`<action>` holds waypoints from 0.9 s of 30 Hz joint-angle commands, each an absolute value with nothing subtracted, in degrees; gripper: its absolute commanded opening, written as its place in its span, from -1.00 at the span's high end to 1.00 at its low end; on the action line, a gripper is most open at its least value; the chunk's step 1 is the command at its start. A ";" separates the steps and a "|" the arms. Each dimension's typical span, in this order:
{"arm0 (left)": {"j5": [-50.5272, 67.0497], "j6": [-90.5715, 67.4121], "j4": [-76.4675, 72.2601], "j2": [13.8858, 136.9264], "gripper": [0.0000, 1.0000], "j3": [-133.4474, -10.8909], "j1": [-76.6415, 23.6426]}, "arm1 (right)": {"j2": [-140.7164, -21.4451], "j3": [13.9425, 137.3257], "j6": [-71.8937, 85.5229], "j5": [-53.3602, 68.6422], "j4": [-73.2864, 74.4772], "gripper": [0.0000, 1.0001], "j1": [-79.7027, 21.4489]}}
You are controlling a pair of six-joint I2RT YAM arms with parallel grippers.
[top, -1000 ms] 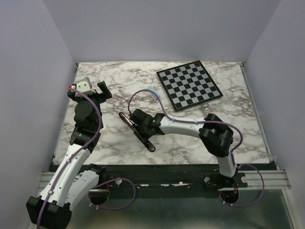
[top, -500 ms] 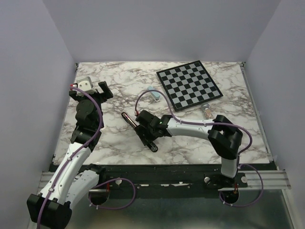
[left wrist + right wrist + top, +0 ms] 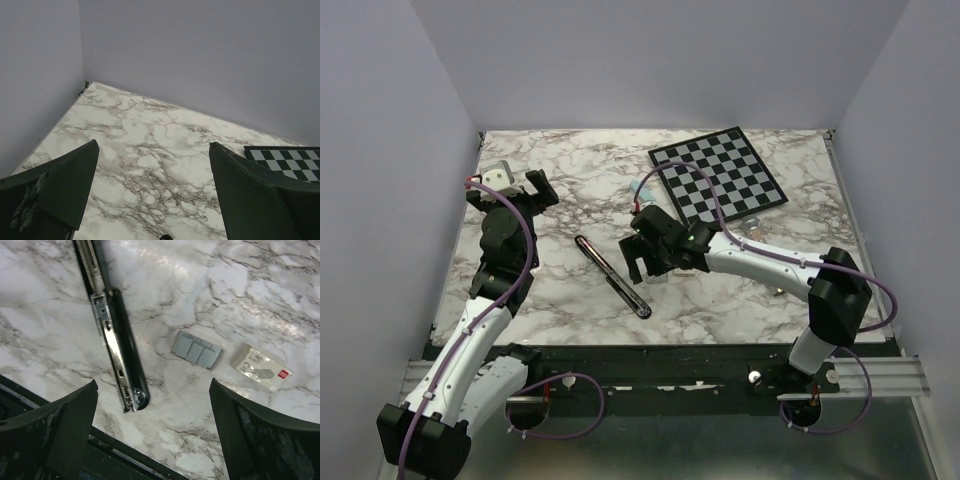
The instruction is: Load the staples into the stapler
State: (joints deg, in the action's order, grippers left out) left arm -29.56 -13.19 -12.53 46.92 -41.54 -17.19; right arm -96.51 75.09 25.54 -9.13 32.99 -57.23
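The black stapler (image 3: 611, 277) lies slantwise on the marble table, free of both grippers. In the right wrist view the stapler (image 3: 119, 347) shows its silver channel along one side. To its right on the marble lie the staples (image 3: 196, 350), a small grey strip. My right gripper (image 3: 152, 385) hangs above them, open, with nothing between its fingers. In the top view the right gripper (image 3: 645, 266) is just right of the stapler, and the staples show in part just below it. My left gripper (image 3: 517, 181) is open at the far left, and the left gripper (image 3: 154, 145) has only bare marble below it.
A small cream box (image 3: 261, 367) lies right of the staples. The chessboard (image 3: 717, 177) sits at the back right, with a clear tube (image 3: 756, 229) near its front corner. The table's dark front edge (image 3: 125, 457) runs under the right gripper. Walls close in the left and back.
My right gripper has opened, let go of the stapler, and moved up and to the right. The stapler now lies alone on the marble. The left arm has barely shifted.
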 commanded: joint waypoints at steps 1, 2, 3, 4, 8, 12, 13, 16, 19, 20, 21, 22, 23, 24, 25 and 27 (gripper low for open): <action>-30.67 -13.97 -12.22 46.93 -0.98 -41.31 -16.70 | -97.12 73.65 29.52 -9.41 36.48 -0.96 -52.93; -31.02 -13.97 -12.22 46.85 -0.98 -41.22 -16.79 | -98.16 73.83 29.62 -9.14 36.56 -0.83 -52.21; -31.37 -13.80 -12.30 46.85 -0.98 -41.22 -16.79 | -98.70 74.26 29.79 -8.79 36.56 -0.75 -51.69; -31.46 -13.71 -12.39 46.67 -0.98 -41.22 -16.70 | -99.14 74.70 29.62 -8.79 36.48 -0.63 -50.98; -31.38 -13.45 -12.31 46.41 -0.98 -41.22 -16.70 | -102.56 77.78 28.83 -9.58 37.35 -0.06 -50.80; -31.55 -13.10 -12.66 46.41 -0.98 -41.13 -16.70 | -106.86 80.68 28.21 -10.02 38.85 0.03 -50.80; -31.55 -13.10 -12.57 46.23 -0.98 -41.13 -16.61 | -107.31 80.94 27.95 -10.11 38.93 0.03 -50.80; -31.38 -13.10 -12.57 46.23 -0.98 -41.13 -16.52 | -108.63 82.00 27.51 -9.49 38.85 0.17 -50.71; -31.11 -13.27 -12.74 46.14 -0.98 -41.13 -16.44 | -110.12 83.05 27.16 -9.23 39.11 0.22 -50.80; -31.03 -13.27 -12.74 46.23 -0.98 -41.13 -16.35 | -110.39 83.23 26.98 -9.23 39.11 0.32 -50.71; -31.03 -13.27 -12.74 46.23 -0.98 -41.13 -16.35 | -110.83 83.75 26.90 -8.97 39.20 0.36 -50.71; -31.03 -13.36 -12.74 46.23 -0.98 -41.13 -16.35 | -111.00 83.85 26.72 -8.44 39.20 0.40 -50.80; -31.03 -13.36 -12.74 46.32 -0.98 -41.22 -16.26 | -111.53 84.02 26.72 -8.18 39.20 0.40 -50.71; -30.85 -13.36 -12.66 46.23 -0.98 -41.13 -16.26 | -111.79 84.37 26.54 -7.83 39.11 0.41 -50.80; -30.85 -13.45 -12.66 46.32 -0.98 -41.22 -16.26 | -111.97 84.55 26.46 -7.39 39.11 0.41 -50.80; -30.68 -13.45 -12.66 46.32 -0.98 -41.13 -16.17 | -112.59 84.99 26.54 -7.12 39.46 0.43 -50.71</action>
